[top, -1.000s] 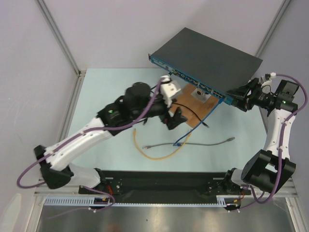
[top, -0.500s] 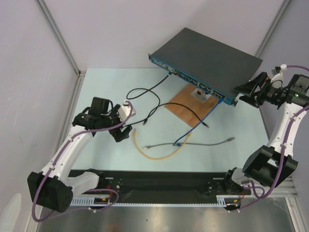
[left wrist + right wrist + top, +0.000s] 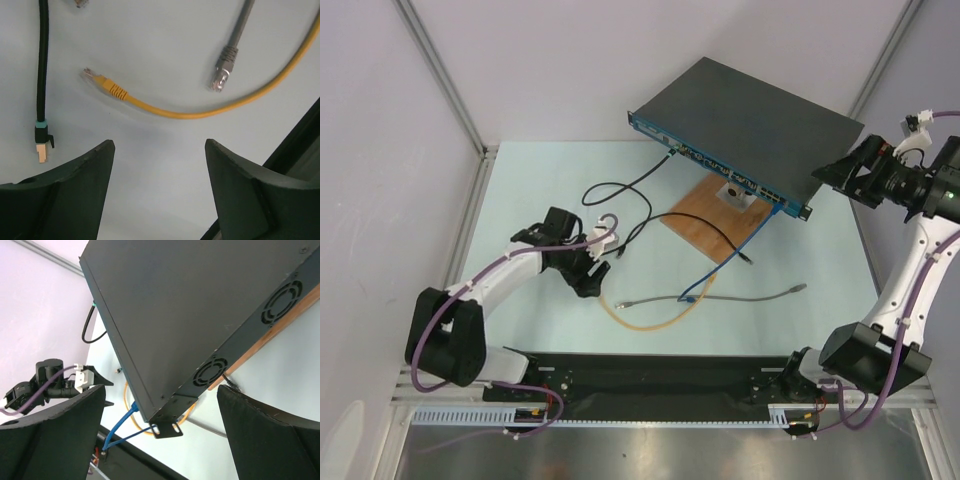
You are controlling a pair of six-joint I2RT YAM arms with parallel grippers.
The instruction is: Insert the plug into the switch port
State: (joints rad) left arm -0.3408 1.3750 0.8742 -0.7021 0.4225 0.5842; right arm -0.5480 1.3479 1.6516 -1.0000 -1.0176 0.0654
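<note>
Pale blue table [image 3: 530,200] nearest: left gripper [image 3: 159,155] spread open, empty, hovering over loose yellow plug [image 3: 97,78] and black plug [image 3: 42,145]. Farther back, switch [image 3: 760,110] propped on wooden board [image 3: 705,205], black cable [image 3: 610,186] reaching its front sockets. Right gripper [image 3: 838,178] wide open, empty, beside switch's right end.

The switch [image 3: 750,105] is showing matt dark grey metal, the board [image 3: 698,203] is looking like bare brown wood, the yellow cable [image 3: 200,114] is wearing a smooth plastic jacket
</note>
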